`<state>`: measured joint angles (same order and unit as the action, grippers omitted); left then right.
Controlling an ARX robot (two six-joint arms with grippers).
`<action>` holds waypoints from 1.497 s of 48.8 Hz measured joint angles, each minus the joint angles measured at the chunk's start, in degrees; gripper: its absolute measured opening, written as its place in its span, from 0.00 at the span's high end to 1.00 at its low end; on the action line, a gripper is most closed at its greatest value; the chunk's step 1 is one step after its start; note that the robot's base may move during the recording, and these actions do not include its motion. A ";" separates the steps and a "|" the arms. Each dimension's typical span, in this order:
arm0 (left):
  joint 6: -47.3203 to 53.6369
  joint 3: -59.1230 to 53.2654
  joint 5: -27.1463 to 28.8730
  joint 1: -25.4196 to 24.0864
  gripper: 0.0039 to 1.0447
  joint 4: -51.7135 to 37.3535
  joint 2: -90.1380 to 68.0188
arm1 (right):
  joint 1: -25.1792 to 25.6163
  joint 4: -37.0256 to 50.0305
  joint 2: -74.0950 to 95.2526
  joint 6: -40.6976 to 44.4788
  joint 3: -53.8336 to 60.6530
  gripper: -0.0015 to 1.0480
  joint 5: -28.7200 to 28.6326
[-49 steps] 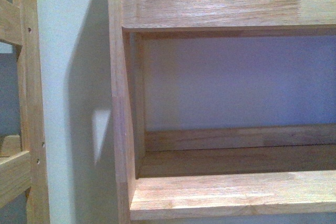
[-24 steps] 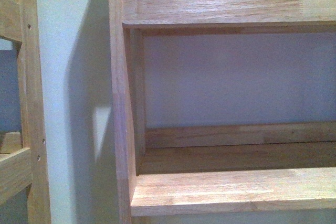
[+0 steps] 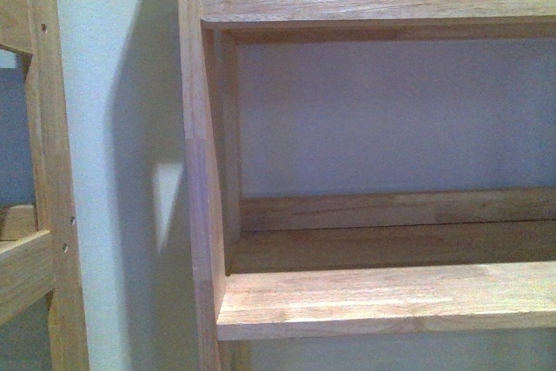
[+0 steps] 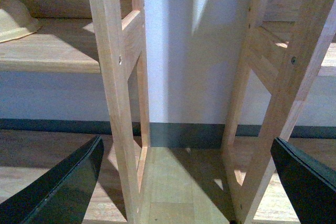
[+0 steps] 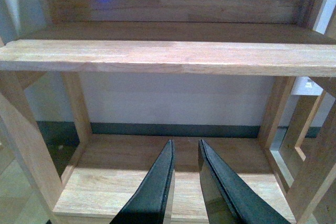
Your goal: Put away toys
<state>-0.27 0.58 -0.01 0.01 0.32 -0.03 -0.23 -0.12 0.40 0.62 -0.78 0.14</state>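
The pale wooden shelf [image 3: 382, 301] has slid up the front view, no toy shows, the left gripper [image 4: 184, 182] gapes empty, the right gripper [image 5: 186, 182] nearly closed on nothing.

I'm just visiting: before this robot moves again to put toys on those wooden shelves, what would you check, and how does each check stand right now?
1. Toy in view: not ok; no plush toy shows in any view.
2. Left gripper open: ok; its dark fingers stand wide apart.
3. Right gripper holding something: not ok; its fingers are nearly together with nothing between them.
4. Pale wooden shelf board free: ok for the part shown.
5. Bottom wooden board ahead of the right gripper free: ok.
6. Cream rounded object on the neighbouring shelf: cannot tell what it is.
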 joint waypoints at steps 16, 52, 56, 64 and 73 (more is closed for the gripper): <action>0.00 0.00 0.00 0.00 0.05 0.00 0.00 | 0.00 0.00 0.00 0.00 0.00 0.47 0.00; 0.00 0.00 0.00 0.00 0.05 0.00 0.00 | 0.00 0.00 0.00 -0.24 0.00 0.00 0.00; 0.00 0.00 0.00 0.00 0.05 0.00 0.00 | 0.00 0.00 0.00 -0.24 0.00 0.00 0.00; 0.00 0.00 0.00 0.02 0.05 0.00 0.00 | 0.00 0.00 0.00 -0.24 0.00 0.00 0.00; 0.00 0.00 0.00 0.02 0.05 0.00 0.00 | 0.00 0.00 -0.02 -0.24 0.00 0.00 0.00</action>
<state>-0.27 0.58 -0.01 0.03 0.32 -0.03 -0.23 -0.12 0.38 0.38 -0.78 0.14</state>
